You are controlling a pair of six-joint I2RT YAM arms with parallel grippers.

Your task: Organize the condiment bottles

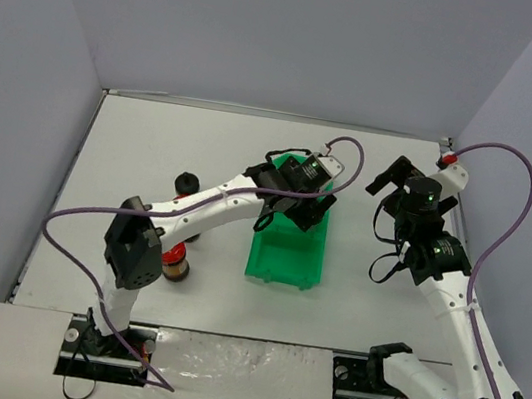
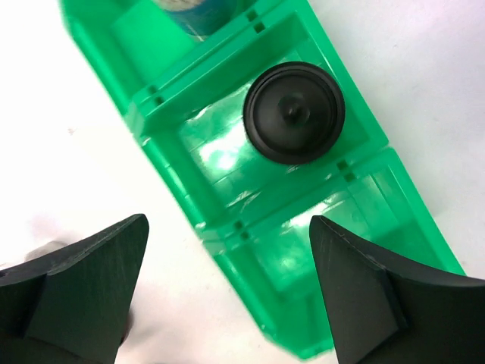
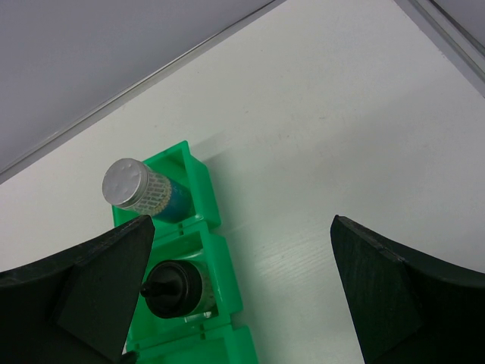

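While the table [image 1: 155, 131] shows up from overhead as a plain white surface boxed in by pale grey walls [image 1: 273, 29], the green bin [image 1: 286, 253] is set near the middle of it. Only in that overhead view are a loose black-capped jar [image 1: 186, 183] and a red-capped jar [image 1: 174, 266] caught, stood on the table left of the bin. The bin's contents are only given away by the wrist cams tbh: a black-capped jar [image 2: 294, 112] is parked cap-up in the middle compartment, a silver-capped jar [image 3: 126, 184] in the end one beside it. The left gripper [image 2: 227, 227] is spread wide above the bin, nothing gripped. The right gripper [image 3: 241, 221] is spread wide too, nothing held.
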